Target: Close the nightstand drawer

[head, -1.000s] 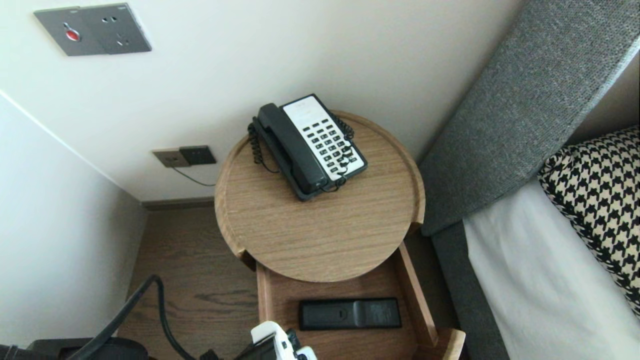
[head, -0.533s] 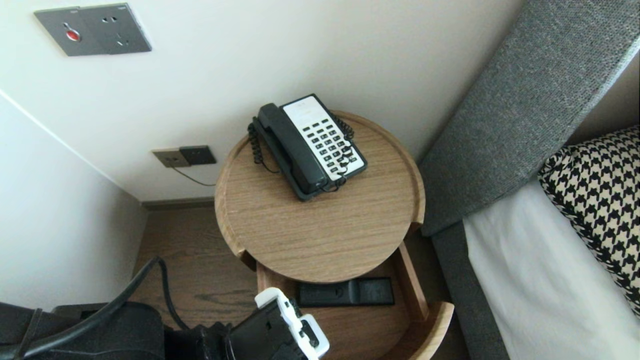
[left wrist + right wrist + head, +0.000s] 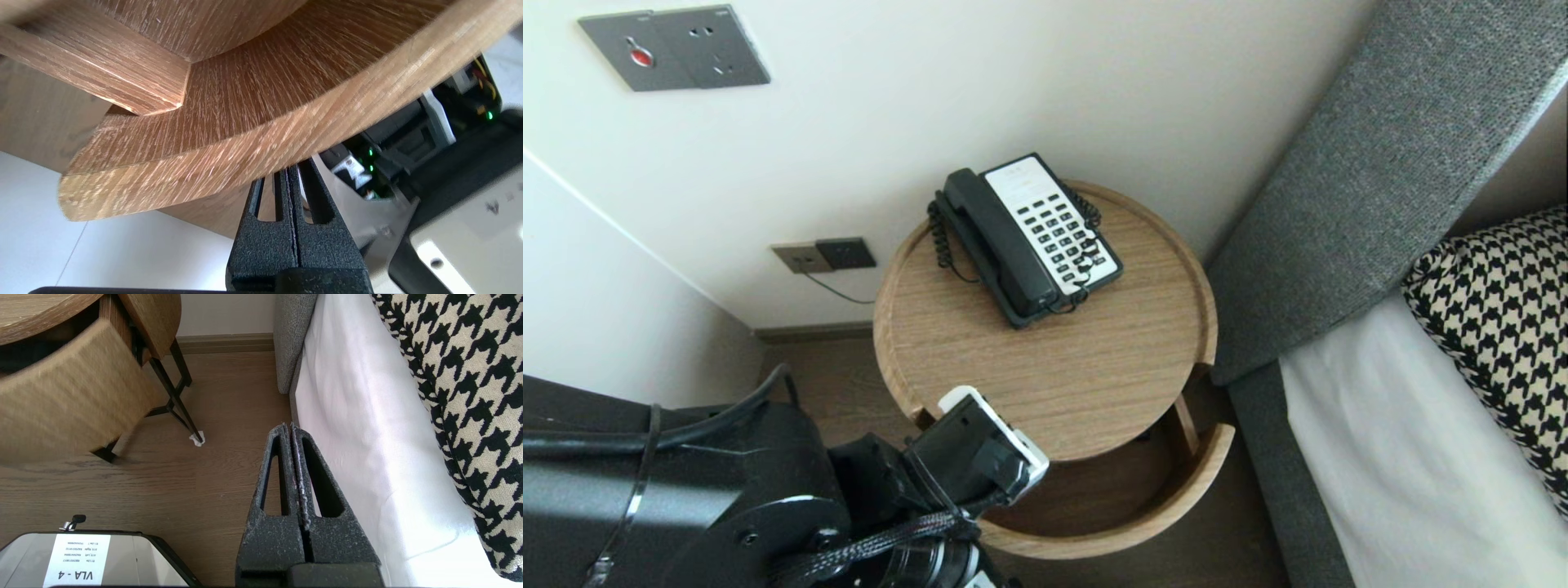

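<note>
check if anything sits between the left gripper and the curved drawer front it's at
Nothing visible does. The left gripper, shut, is right up against the lower edge of the curved drawer front, and no object shows between them. The drawer stands partly open under the round tabletop.

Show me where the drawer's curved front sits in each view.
Head view: drawer front curves under the round tabletop, on the robot's side.
Left wrist view: drawer front is the broad wooden band just past the shut left gripper.
Right wrist view: drawer front beside the table legs, across the floor from the bed sheet.
Shared landmark: the tabletop, directly over the drawer.
</note>
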Robot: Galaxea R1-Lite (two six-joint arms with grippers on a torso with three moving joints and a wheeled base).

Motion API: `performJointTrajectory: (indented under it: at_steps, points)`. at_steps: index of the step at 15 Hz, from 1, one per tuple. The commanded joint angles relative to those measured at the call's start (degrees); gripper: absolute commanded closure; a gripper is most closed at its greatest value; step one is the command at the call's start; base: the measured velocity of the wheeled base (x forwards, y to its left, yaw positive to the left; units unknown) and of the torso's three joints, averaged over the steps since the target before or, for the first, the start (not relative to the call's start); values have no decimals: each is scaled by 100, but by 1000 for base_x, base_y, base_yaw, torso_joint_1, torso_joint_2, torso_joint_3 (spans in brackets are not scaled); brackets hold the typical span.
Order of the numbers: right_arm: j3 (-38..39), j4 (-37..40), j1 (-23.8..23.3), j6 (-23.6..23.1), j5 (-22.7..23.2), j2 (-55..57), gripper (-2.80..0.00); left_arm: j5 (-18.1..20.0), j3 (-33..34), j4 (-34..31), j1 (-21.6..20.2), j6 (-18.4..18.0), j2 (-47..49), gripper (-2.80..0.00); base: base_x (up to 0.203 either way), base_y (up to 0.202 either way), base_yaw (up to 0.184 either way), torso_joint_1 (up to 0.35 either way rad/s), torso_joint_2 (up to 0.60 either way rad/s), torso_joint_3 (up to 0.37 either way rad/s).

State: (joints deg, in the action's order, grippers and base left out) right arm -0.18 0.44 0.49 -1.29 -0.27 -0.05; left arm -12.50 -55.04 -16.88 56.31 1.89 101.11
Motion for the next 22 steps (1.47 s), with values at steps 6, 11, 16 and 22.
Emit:
performJointTrajectory:
  at_steps: [6, 11, 16, 22]
  points:
    - [1, 0, 4, -3, 0, -39, 0, -59, -614, 391, -529, 56, 339, 0, 0, 0, 0, 0, 0, 0]
    - [1, 0, 4, -3, 0, -39, 0, -77, -1113, 396, -831, 383, 427, 0, 0, 0, 0, 0, 0, 0]
    - [1, 0, 4, -3, 0, -39, 0, -77, -1082, 330, -863, 597, 192, 0, 0, 0, 0, 0, 0, 0]
    - [1, 0, 4, -3, 0, -39, 0, -85, -652, 317, -756, 575, -89, 0, 0, 0, 0, 0, 0, 0]
